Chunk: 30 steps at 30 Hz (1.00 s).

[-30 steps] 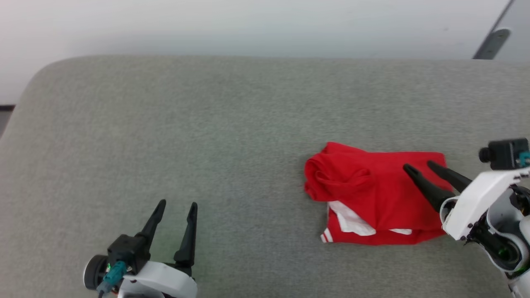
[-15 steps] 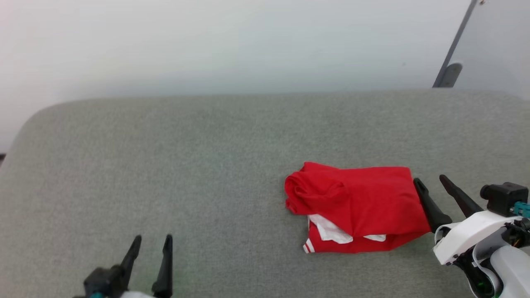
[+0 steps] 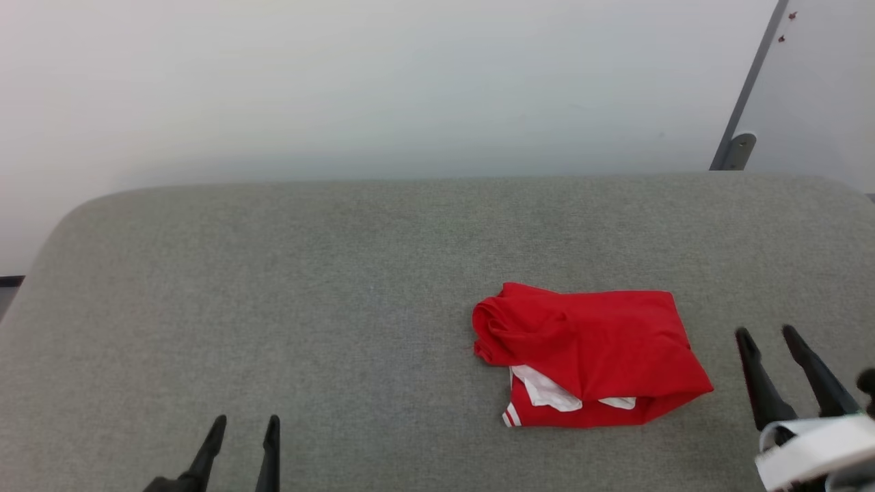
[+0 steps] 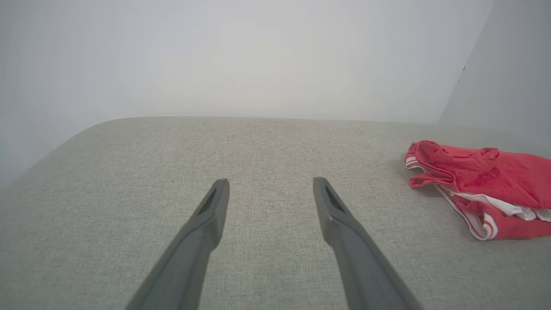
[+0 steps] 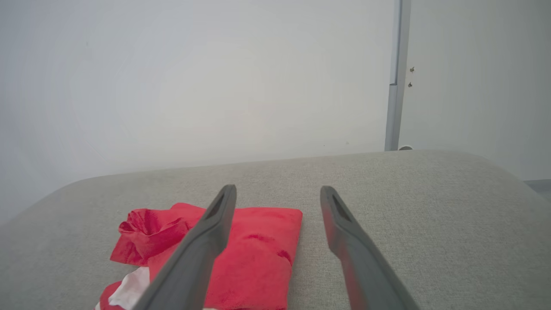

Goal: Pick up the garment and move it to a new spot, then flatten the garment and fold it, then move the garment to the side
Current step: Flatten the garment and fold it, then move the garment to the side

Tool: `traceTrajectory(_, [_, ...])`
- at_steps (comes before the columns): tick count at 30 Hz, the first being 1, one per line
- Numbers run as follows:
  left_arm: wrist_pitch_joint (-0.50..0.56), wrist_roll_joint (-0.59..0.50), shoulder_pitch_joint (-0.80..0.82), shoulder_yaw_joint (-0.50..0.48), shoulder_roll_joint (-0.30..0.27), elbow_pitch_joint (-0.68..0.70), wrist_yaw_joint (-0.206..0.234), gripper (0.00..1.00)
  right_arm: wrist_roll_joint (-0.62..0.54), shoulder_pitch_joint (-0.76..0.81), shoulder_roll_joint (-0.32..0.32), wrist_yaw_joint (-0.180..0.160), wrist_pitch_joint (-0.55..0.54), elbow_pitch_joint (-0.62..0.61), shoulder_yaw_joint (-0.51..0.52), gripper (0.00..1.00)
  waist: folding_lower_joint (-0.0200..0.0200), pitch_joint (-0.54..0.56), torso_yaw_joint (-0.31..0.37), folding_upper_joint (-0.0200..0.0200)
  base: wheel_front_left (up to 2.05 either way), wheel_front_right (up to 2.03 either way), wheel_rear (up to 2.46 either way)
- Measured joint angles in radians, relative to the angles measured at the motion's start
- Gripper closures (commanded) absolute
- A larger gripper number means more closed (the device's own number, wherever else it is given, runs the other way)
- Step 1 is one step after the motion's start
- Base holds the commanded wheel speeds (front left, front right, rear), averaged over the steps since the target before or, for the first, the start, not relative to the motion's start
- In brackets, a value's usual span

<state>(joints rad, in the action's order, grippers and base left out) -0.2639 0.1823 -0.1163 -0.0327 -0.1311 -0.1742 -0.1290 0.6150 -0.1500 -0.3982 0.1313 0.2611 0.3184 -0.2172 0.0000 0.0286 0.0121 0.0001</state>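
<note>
The garment (image 3: 591,352) is a red shirt folded into a compact bundle on the grey cushion, right of centre, with white fabric and striped trim peeking out at its near edge. It also lies at the right edge of the left wrist view as the garment (image 4: 486,185) and lower left in the right wrist view as the garment (image 5: 254,254). My right gripper (image 3: 767,335) stands open just right of it, apart from the cloth, holding nothing. My left gripper (image 3: 245,423) is open at the lower left, far from the shirt, with bare cushion between its fingers.
The grey upholstered surface (image 3: 273,287) has rounded far corners and ends at a pale wall. A grey metal post (image 3: 742,137) rises behind its far right corner.
My right gripper has pulled back off the folded garment to its right side. Both arms have drawn toward the lower edge. The camera has tilted up, showing more wall.
</note>
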Motion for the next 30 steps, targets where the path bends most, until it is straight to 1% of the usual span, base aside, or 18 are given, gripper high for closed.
traceTrajectory(8, [0.000,-0.013,-0.075,-0.001,0.002,0.072,0.000,0.00,-0.050,0.156,0.039,0.000,0.000,-0.156,0.131,0.00,0.0000,0.016,-0.017,0.0000,0.00,0.00,0.00])
traceTrajectory(12, [0.000,-0.018,-0.112,-0.007,0.004,0.120,0.000,0.00,-0.072,0.220,0.056,0.000,-0.002,-0.224,0.168,0.00,0.0000,0.020,-0.027,0.0000,0.00,0.00,0.00])
traceTrajectory(18, [0.000,-0.036,-0.152,-0.003,0.006,0.174,0.000,0.00,-0.084,0.298,0.086,0.000,-0.046,-0.307,0.227,0.00,0.0000,0.021,-0.042,-0.0001,0.00,0.00,0.00])
traceTrajectory(22, [0.000,-0.041,-0.156,-0.002,0.010,0.182,0.000,0.00,-0.089,0.317,0.102,0.000,-0.068,-0.338,0.246,0.00,0.0000,0.022,-0.050,-0.0001,0.00,0.00,0.00])
traceTrajectory(30, [0.000,-0.046,-0.154,0.002,0.014,0.179,0.000,0.00,-0.103,0.324,0.122,0.000,-0.097,-0.370,0.249,0.00,0.0000,0.023,-0.050,0.0000,0.00,0.00,0.00])
